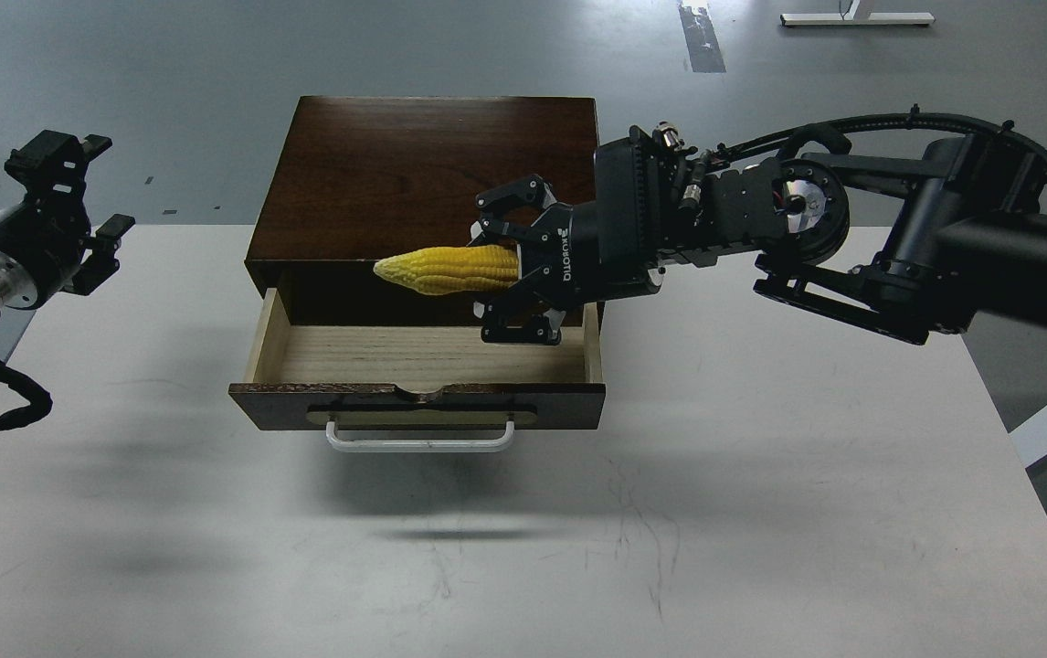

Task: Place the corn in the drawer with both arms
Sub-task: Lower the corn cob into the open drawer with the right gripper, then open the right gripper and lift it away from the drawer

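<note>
The drawer [418, 402] stands pulled out from the dark brown cabinet [432, 174], with its pale wood floor bare and its white handle facing me. My right gripper [507, 272] is shut on the thick end of the yellow corn [446, 270]. It holds the corn level, tip to the left, above the drawer's back right part. My left gripper [76, 206] is open and empty, off the table's left edge, far from the drawer.
The white table [761, 475] carries only the cabinet. My right arm [852, 247] reaches in from the right across the table's back right corner. Grey floor lies behind the table.
</note>
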Tool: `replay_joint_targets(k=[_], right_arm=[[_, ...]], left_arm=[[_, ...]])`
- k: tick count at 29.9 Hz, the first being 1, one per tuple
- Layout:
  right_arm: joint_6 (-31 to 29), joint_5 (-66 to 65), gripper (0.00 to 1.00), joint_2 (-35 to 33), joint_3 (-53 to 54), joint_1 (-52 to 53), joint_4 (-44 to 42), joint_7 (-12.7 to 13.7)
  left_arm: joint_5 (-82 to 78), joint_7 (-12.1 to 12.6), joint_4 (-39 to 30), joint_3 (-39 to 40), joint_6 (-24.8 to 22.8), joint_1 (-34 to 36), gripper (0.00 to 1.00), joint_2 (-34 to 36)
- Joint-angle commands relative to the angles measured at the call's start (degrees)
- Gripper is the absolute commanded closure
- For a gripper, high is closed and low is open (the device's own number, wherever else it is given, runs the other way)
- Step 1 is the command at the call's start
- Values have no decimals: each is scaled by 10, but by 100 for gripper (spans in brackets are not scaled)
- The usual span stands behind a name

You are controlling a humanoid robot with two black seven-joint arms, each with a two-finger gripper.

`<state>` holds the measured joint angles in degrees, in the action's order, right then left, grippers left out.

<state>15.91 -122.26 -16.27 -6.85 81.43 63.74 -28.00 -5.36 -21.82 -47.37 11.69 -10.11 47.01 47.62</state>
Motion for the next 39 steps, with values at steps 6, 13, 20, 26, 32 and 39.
replay_joint_targets(k=[6, 13, 20, 26, 32, 39], right_arm=[[-1, 1, 75, 45, 0, -8, -34, 0], [-1, 9, 14, 53, 3, -22, -44, 0], [-4, 11, 1, 63, 5, -24, -44, 0], [-4, 11, 1, 64, 7, -25, -44, 0], [-10, 77, 1, 66, 35, -24, -45, 0], [-66, 423, 1, 51, 114, -17, -43, 0]], left_arm=[[0, -1, 0, 0, 0, -1, 2, 5], [0, -1, 0, 0, 0, -1, 2, 8], [0, -10, 0, 0, 0, -1, 2, 8], [0, -11, 0, 1, 0, -1, 2, 8], [1, -11, 0, 1, 0, -1, 2, 8], [2, -10, 3, 1, -1, 0, 2, 7]])
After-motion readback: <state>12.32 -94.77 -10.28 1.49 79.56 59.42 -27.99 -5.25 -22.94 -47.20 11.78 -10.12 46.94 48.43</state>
